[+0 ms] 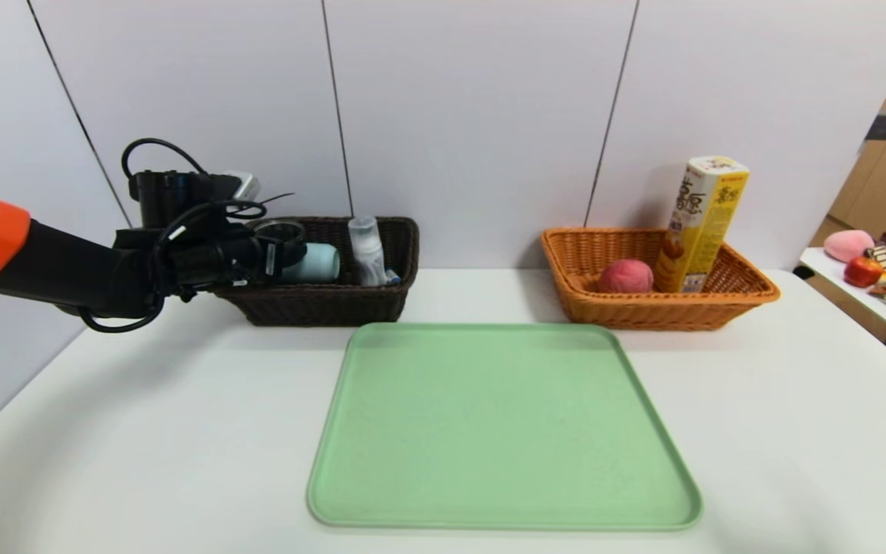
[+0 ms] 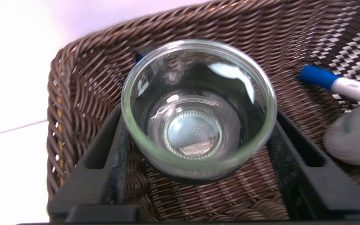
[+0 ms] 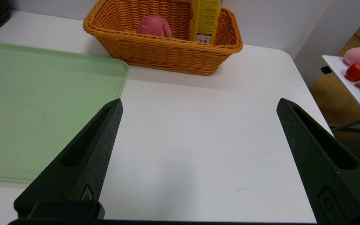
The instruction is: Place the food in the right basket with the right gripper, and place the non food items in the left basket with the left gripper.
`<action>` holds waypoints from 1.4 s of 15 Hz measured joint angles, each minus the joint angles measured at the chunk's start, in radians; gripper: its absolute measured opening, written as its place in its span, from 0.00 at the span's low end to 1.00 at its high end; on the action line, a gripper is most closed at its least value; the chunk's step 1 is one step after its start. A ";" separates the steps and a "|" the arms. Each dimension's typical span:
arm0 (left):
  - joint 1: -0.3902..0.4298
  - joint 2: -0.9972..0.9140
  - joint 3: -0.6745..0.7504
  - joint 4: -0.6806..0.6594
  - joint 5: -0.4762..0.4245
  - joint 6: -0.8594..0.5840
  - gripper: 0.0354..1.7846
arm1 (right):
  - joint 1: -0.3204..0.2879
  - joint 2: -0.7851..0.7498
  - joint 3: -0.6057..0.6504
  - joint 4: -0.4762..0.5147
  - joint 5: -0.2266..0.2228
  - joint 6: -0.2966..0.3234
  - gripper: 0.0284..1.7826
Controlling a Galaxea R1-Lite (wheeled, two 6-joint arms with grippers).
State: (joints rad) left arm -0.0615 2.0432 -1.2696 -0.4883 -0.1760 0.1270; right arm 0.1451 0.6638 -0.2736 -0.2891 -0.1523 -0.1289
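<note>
My left gripper (image 1: 278, 254) is shut on a clear glass bowl (image 1: 280, 229), held just over the left end of the dark brown basket (image 1: 320, 304). In the left wrist view the bowl (image 2: 198, 106) sits between both black fingers (image 2: 114, 147) above the basket's woven floor (image 2: 83, 62). The basket holds a pale blue cup (image 1: 312, 263), a clear bottle (image 1: 367, 250) and a blue-capped marker (image 2: 336, 82). The orange basket (image 1: 643, 312) holds a pink round food (image 1: 626, 275) and a tall yellow snack box (image 1: 701, 223). My right gripper (image 3: 198, 103) is open and empty above the table's right front.
A green tray (image 1: 489, 423) lies bare in the middle of the white table; it also shows in the right wrist view (image 3: 27, 103). A side table (image 1: 866, 296) with several toy foods stands off to the right. The wall is close behind both baskets.
</note>
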 joint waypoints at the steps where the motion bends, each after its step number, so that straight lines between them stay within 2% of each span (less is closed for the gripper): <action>1: 0.000 0.004 -0.003 -0.006 0.003 0.000 0.78 | 0.000 0.000 0.003 0.000 0.000 0.000 0.95; 7: 0.000 -0.029 -0.008 -0.035 -0.003 -0.011 0.87 | 0.001 -0.005 0.002 0.000 0.000 0.000 0.95; 9: 0.000 -0.100 0.003 -0.036 -0.004 -0.027 0.89 | 0.000 -0.010 -0.003 -0.002 -0.001 0.000 0.95; 11: -0.003 -0.220 0.074 -0.037 -0.003 -0.043 0.91 | -0.005 -0.016 -0.021 -0.002 -0.006 0.000 0.95; 12: -0.010 -0.291 0.151 -0.039 -0.001 -0.047 0.91 | -0.014 -0.022 -0.029 -0.001 -0.006 -0.001 0.95; 15: -0.037 -0.563 0.498 -0.076 0.013 -0.055 0.93 | -0.044 -0.053 -0.037 0.024 0.000 -0.003 0.95; 18: -0.049 -0.857 0.796 -0.126 0.066 -0.054 0.93 | -0.085 -0.109 -0.006 0.036 0.014 -0.002 0.95; 21: -0.009 -1.126 1.060 -0.147 0.100 -0.052 0.94 | -0.111 -0.218 0.018 0.129 0.038 -0.002 0.95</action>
State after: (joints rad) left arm -0.0700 0.9172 -0.2100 -0.6355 -0.0755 0.0753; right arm 0.0340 0.4460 -0.2553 -0.1602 -0.1140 -0.1306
